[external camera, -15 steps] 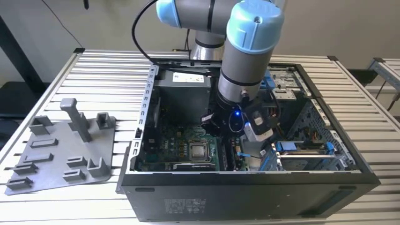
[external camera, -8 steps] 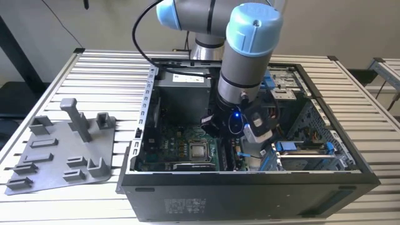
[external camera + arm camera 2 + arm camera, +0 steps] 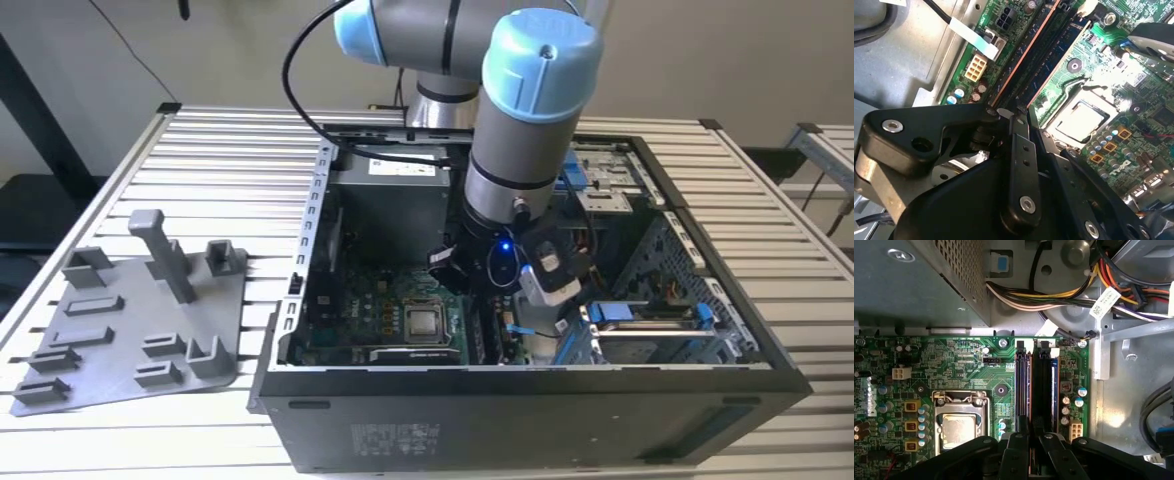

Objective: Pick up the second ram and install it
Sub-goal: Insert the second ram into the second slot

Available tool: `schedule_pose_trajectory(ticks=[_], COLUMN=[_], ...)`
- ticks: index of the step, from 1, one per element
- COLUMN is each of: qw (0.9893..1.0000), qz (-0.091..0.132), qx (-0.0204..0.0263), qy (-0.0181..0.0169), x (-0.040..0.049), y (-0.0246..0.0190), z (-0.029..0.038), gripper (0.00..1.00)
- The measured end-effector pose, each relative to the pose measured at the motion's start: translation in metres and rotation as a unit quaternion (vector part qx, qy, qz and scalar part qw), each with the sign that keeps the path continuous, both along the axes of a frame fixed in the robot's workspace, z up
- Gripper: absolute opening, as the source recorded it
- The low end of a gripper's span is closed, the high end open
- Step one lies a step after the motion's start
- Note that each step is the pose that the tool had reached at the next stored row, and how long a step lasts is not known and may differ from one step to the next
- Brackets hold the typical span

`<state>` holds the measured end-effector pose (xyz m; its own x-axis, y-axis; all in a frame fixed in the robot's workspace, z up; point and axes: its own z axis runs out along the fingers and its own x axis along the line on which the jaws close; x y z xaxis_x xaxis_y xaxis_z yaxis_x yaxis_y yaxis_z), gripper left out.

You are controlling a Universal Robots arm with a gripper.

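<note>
The second ram (image 3: 1040,390) is a slim dark stick standing on edge in the motherboard's slot area, beside another stick with an orange edge (image 3: 1026,390). It also runs as a dark strip (image 3: 1044,55) in the second wrist view. My gripper (image 3: 1034,437) reaches down into the open computer case (image 3: 534,385), with its fingers drawn close together on the near end of that stick. The fingertips (image 3: 1020,117) sit right on the end of the strip. In the exterior view the gripper (image 3: 478,290) hangs low over the motherboard, just right of the processor (image 3: 424,322).
The grey power-supply box (image 3: 387,195) fills the case's far end, and bundled cables (image 3: 1054,295) run beside it. A grey tray (image 3: 134,320) with holder blocks lies on the slatted table at the exterior view's left. A drive cage (image 3: 647,320) stands to the gripper's right.
</note>
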<state>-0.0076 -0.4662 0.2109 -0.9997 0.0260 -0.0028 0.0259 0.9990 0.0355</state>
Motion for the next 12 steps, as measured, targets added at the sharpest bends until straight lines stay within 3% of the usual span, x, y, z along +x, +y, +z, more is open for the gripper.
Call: schedule_pose_trajectory(ticks=[7, 8, 9, 12], qw=[1.0, 1.0, 1.0, 1.0], qz=[0.0, 0.0, 0.0, 0.0], qx=[0.0001, 0.0001, 0.0, -0.0036], qy=[0.0, 0.0, 0.0, 0.0002], x=[0.0, 0.0, 0.0, 0.0], y=[0.0, 0.0, 0.0, 0.0001], z=[-0.0001, -0.0001, -0.0001, 0.0039], gripper=[0.16, 0.22, 0.22, 0.22])
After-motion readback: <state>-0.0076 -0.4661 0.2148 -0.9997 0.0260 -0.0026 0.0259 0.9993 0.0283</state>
